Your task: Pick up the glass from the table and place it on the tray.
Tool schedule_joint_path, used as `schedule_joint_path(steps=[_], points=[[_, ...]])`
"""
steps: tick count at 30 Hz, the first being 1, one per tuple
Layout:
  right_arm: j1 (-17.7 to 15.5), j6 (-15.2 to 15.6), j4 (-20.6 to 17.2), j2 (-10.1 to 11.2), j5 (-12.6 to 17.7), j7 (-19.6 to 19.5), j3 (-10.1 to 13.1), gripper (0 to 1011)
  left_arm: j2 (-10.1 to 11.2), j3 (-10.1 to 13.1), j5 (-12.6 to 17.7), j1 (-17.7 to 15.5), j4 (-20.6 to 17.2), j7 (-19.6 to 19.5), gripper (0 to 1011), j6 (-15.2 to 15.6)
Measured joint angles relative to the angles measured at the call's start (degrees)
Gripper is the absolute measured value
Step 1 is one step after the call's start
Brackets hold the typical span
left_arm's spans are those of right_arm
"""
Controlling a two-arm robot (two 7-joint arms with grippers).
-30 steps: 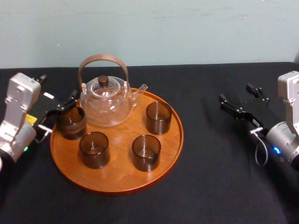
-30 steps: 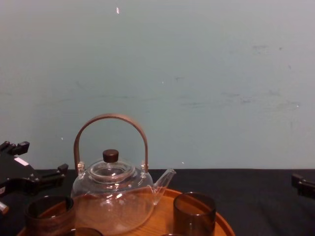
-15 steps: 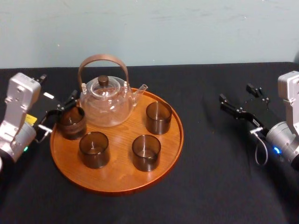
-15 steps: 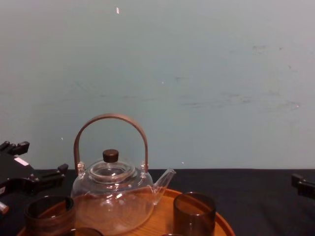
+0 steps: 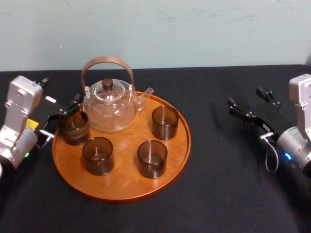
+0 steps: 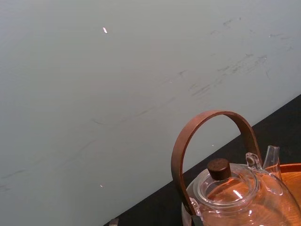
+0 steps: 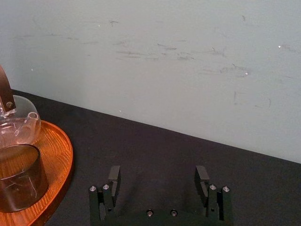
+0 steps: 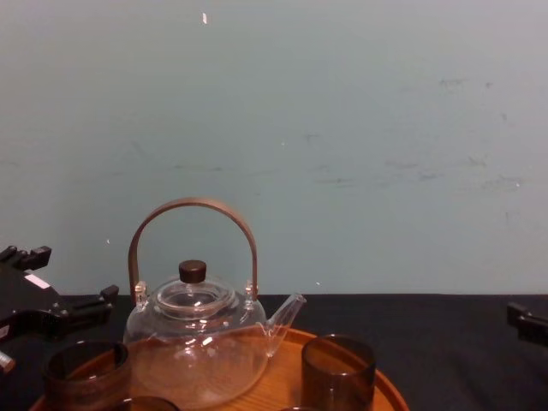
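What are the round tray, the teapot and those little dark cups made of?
Tray: wood, seemingly lacquered; orange-brown grain, soft sheen. Teapot: clear glass, see-through with highlights; its handle looks like bent wood. Cups: smoky tinted glass, probably; translucent.

Wooden tray [image 5: 121,188] bearing teapot [image 5: 109,106], left claw [image 5: 60,118] spread beside its leftmost glass [image 5: 74,128], right claw [image 5: 248,99] well apart

A clear glass teapot [image 5: 109,109] with a brown hoop handle [image 5: 107,65] stands left of centre, toward the black tablecloth's [image 5: 233,184] far edge; a pale wall [image 5: 194,29] rises behind.
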Motion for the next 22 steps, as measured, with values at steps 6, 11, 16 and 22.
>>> schedule_joint_path(steps=[6,11,16,22], points=[[0.0,0.0,0.0,0.0,0.0,0.0,0.0,1002,0.0,0.0,0.0,0.0,0.0,0.0,1001,0.0],[0.0,0.0,0.0,0.0,0.0,0.0,0.0,1002,0.0,0.0,0.0,0.0,0.0,0.0,1001,0.0],[0.0,0.0,0.0,0.0,0.0,0.0,0.0,1002,0.0,0.0,0.0,0.0,0.0,0.0,1001,0.0],[0.0,0.0,0.0,0.0,0.0,0.0,0.0,1002,0.0,0.0,0.0,0.0,0.0,0.0,1001,0.0]])
